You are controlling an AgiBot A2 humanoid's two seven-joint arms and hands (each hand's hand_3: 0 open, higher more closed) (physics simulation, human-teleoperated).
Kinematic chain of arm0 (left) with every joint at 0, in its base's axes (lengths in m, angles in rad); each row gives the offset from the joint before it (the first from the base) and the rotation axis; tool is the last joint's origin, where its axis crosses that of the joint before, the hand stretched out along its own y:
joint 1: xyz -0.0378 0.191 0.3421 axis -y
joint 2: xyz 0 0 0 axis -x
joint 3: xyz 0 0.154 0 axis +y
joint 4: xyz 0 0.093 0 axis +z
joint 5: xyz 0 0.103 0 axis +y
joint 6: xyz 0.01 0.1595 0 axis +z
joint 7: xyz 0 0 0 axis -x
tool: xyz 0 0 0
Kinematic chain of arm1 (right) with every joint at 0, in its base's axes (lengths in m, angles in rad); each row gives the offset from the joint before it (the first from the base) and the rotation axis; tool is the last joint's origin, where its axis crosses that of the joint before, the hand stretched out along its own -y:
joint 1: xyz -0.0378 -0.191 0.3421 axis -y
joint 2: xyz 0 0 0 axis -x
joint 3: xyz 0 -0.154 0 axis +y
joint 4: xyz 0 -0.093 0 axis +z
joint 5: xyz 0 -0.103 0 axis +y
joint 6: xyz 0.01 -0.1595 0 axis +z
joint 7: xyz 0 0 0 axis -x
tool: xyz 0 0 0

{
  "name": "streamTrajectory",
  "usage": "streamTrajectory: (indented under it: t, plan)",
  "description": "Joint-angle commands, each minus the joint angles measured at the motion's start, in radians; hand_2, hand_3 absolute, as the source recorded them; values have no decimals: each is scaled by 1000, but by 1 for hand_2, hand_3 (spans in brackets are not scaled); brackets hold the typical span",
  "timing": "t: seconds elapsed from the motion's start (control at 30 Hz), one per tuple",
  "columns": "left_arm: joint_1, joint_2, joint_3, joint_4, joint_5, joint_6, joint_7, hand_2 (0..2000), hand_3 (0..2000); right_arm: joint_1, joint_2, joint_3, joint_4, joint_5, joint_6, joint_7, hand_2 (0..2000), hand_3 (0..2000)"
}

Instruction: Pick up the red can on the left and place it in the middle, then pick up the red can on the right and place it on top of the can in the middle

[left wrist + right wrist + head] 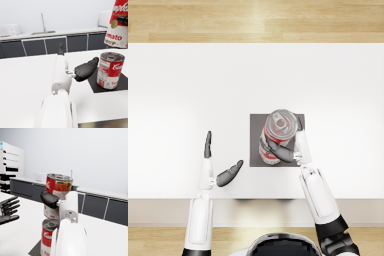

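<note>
I'm holding the second can (280, 126) in the right hand (289, 150), fingers wrapped round its side, directly above the first can (110, 70), which is sitting upright on the dark mat (118, 85) at mid-table. I'm gripping it by the wall, prob. so the base stays free to land flat on the lid below. The left hand (220, 170) is parked off to the left on the white table (188, 90), holding nothing, fingers straight and apart from the thumb; my guess is it's just keeping clear of the stack.

The head view is looking straight down, so both cans overlap and I can't judge the height between them. The left wrist view is giving me that: there's a visible gap btw. the held can's bottom rim and the lower lid, so it isn't seated yet. The right wrist view is showing the held can tilting slightly vs. the one below, and the empty left hand off to the side.
</note>
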Motion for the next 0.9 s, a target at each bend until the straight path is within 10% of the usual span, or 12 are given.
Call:
streamTrajectory:
  t: [0.03, 0.3, 0.33, 0.37, 0.47, 0.77, 0.8, 0.83, 0.9]
  plan:
    - [6, 2, -2, -4, 0, 0, 0, 0, 0, 5, -4, 1, -30, 0, -2, 0, 2000, 1520]
    - [5, 11, -2, 14, 0, 0, 0, 0, 0, -21, -6, 20, -49, 0, -1, -8, 2000, 1520]
    - [4, 11, -6, 17, 0, 0, 0, 0, 0, -22, -7, 19, -49, 0, 2, -8, 639, 1193]
    - [2, 12, -10, 21, 0, 0, 0, 0, 0, -21, -9, 17, -56, 0, -15, -12, 0, 867]
    - [1, 15, -16, 24, 0, 0, 0, 0, 0, -27, -12, 14, -44, 0, -48, -21, 0, 0]
    - [12, 26, -5, -35, 0, 0, 0, 0, 0, -7, -23, -7, 159, 0, -81, -26, 0, 0]
    - [14, 27, -3, -40, 0, 0, 0, 0, 0, 209, 325, 326, 182, 0, -83, -27, 0, 0]
    - [14, 28, -1, -53, 0, 0, 0, 0, 0, 41, 50, 37, 194, 0, -86, -27, 0, 0]
    - [15, 31, 4, -89, 0, 0, 0, 0, 0, 53, 46, 10, 239, 1, -86, -26, 0, 0]
